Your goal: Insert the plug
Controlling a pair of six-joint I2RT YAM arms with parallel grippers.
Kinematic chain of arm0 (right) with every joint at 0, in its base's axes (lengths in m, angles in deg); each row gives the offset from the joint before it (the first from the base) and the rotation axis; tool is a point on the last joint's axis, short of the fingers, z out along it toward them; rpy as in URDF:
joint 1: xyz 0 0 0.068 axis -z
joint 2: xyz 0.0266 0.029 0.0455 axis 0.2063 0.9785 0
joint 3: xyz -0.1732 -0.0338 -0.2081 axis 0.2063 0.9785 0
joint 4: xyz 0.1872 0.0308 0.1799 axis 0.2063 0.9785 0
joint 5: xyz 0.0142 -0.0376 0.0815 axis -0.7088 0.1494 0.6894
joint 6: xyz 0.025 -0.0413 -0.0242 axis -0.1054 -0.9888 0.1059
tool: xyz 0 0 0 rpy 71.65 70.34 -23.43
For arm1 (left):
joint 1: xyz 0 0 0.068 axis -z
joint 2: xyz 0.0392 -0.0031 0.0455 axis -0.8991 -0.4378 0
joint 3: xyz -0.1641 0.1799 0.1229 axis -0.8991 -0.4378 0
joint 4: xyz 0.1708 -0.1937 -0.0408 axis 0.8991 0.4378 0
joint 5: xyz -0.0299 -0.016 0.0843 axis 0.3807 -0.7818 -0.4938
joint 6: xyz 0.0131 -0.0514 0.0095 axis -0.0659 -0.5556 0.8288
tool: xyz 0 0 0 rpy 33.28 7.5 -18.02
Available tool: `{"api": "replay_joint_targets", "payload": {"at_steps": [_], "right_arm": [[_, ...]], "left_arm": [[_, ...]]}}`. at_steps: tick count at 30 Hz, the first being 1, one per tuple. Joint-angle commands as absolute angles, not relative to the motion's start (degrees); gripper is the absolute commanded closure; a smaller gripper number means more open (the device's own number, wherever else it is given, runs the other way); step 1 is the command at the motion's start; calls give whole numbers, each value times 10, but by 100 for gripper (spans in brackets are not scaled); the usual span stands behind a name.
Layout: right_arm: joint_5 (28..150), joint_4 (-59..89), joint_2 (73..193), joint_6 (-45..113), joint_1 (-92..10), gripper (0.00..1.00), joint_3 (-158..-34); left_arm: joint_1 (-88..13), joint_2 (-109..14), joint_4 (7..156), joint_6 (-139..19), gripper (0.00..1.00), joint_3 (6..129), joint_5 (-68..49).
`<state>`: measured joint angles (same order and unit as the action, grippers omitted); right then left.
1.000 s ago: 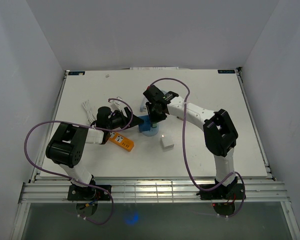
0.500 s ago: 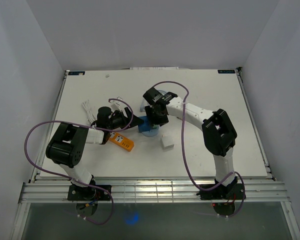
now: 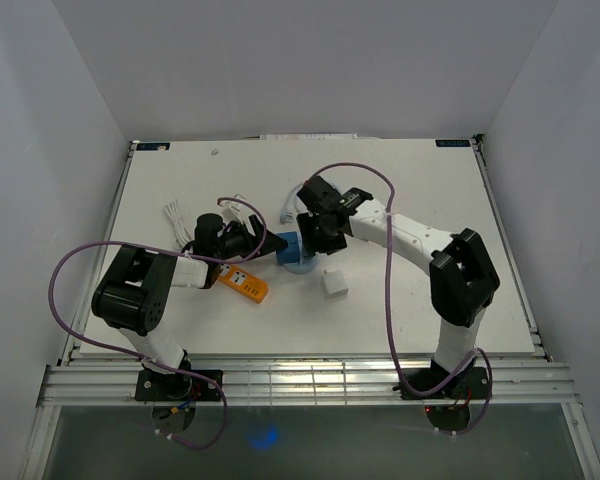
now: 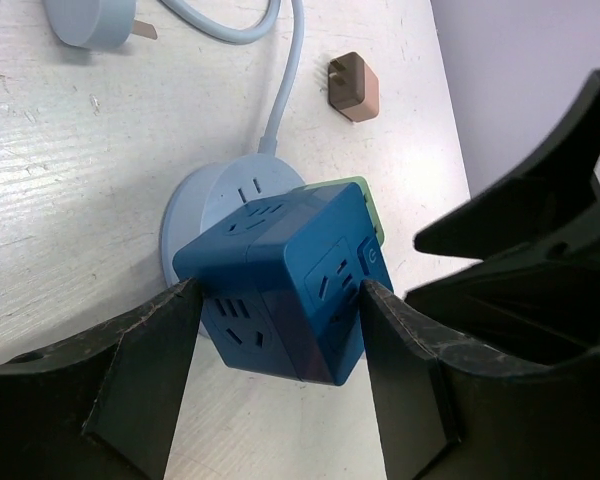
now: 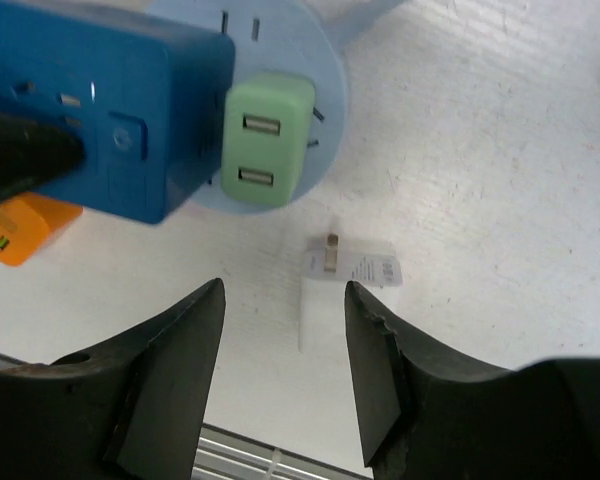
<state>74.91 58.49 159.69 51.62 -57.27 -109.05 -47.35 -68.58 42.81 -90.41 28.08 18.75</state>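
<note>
A blue cube socket [image 4: 270, 250] sits on a light blue round base [image 4: 205, 195]. A green USB plug [image 5: 267, 152] is seated in the cube's side; it also shows in the left wrist view [image 4: 365, 205]. My left gripper [image 4: 278, 300] is shut on the cube, one finger on each side. In the top view the left gripper [image 3: 270, 247] is just left of the cube [image 3: 288, 248]. My right gripper [image 5: 285, 295] is open and empty, a short way back from the green plug. In the top view it [image 3: 320, 238] is just right of the cube.
A white plug [image 5: 345, 275] lies on the table beyond my right fingers, also in the top view [image 3: 333, 284]. An orange power strip [image 3: 242, 283] lies under the left arm. A brown plug [image 4: 353, 85] and a light blue plug [image 4: 95, 20] with its cable lie behind the cube.
My right gripper has drawn back from above the cube to its right side. The left gripper and the cube have stayed put.
</note>
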Motion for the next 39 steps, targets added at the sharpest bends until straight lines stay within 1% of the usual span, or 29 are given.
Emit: {"api": "replay_joint_targets", "payload": {"at_steps": [1,3,4,5,6,12,17,22,27,34,39], "right_arm": [[768,551,1532,508,-571,43,-1025],[782,500,1488,503,-572,43,-958],[808,479,1477,495,-571,43,-938],[827,457,1459,479,-571,43,-917],[838,440,1454,475,-572,43,-883],[834,358,1440,464,-585,43,-830],[818,329,1453,459,-595,43,-837],[819,319,1495,458,-601,43,-857],[794,332,1521,464,-606,43,-885],[774,310,1536,485,-609,43,-874],[729,308,1569,499,-609,43,-901]], "left_arm": [[-471,-669,434,-893,26,299,179],[-471,-666,438,-893,25,300,174],[-472,-659,440,-892,25,298,170],[-472,-652,451,-893,19,296,163],[-472,-640,456,-892,16,293,155],[-472,-514,477,-863,9,248,73],[-471,-444,491,-855,5,215,-3],[-472,-402,498,-853,4,199,-43],[-471,-393,502,-853,4,195,-64],[-471,-407,502,-855,4,200,-55],[-471,-407,502,-854,4,200,-60]]}}
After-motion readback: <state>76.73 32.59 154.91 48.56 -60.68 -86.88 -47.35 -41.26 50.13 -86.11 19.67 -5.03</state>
